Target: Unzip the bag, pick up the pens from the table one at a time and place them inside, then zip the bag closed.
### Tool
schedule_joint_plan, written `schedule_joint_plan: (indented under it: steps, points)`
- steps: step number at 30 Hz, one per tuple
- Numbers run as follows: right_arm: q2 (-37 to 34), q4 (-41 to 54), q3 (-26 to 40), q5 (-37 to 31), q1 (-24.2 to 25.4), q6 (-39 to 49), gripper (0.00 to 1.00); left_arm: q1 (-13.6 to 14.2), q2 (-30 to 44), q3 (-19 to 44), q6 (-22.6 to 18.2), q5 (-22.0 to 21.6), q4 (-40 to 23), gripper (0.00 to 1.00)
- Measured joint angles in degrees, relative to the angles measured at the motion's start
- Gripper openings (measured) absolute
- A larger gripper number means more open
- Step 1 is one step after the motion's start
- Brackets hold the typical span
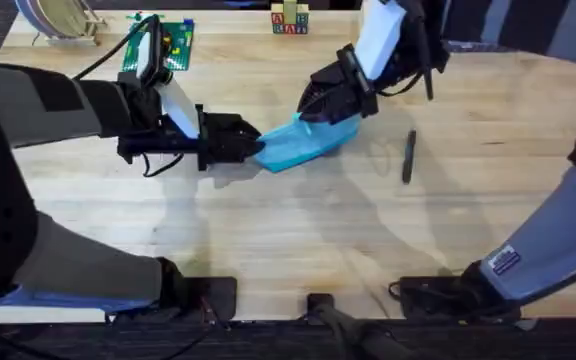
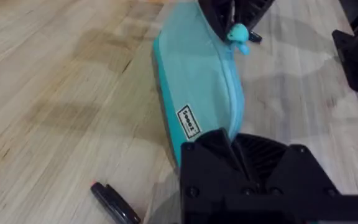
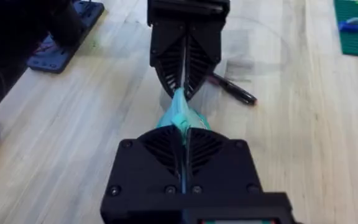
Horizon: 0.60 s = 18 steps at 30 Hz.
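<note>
- The bag (image 1: 303, 146) lies on the desk (image 1: 268, 230), stretched between both sets of jaws.
- Left jaws (image 1: 256, 143) pinch one end of the bag.
- Right jaws (image 1: 320, 112) clamp its teal pull tab (image 2: 238, 34), partway along the bag.
- One pen (image 1: 407, 157) lies beyond the right jaws, apart from the bag.

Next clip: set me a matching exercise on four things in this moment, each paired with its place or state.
Things:
1. left pincer
2. right pincer
3. the bag
4. pen

States:
A. lies alone on the table, right of the bag
B. stretched between both pincers
C. shut on the bag's left end
D. shut on the teal pull tab, partway along the bag

Pairs: 1-C, 2-D, 3-B, 4-A
</note>
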<state>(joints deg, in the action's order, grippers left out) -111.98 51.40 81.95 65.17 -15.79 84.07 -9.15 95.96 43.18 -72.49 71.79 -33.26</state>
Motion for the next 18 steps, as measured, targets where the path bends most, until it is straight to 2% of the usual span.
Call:
schedule_joint_plan:
  steps: [6,18]
  points:
    - [0.0,-0.1,0.0,-0.1,-2.6,0.0,0.031,0.0,0.0,0.0,0.0,0.1,0.0,0.042]
    - [0.0,-8.4,0.0,-0.8,-7.1,-0.5,0.031,-0.1,0.0,0.0,0.0,0.3,0.1,0.041]
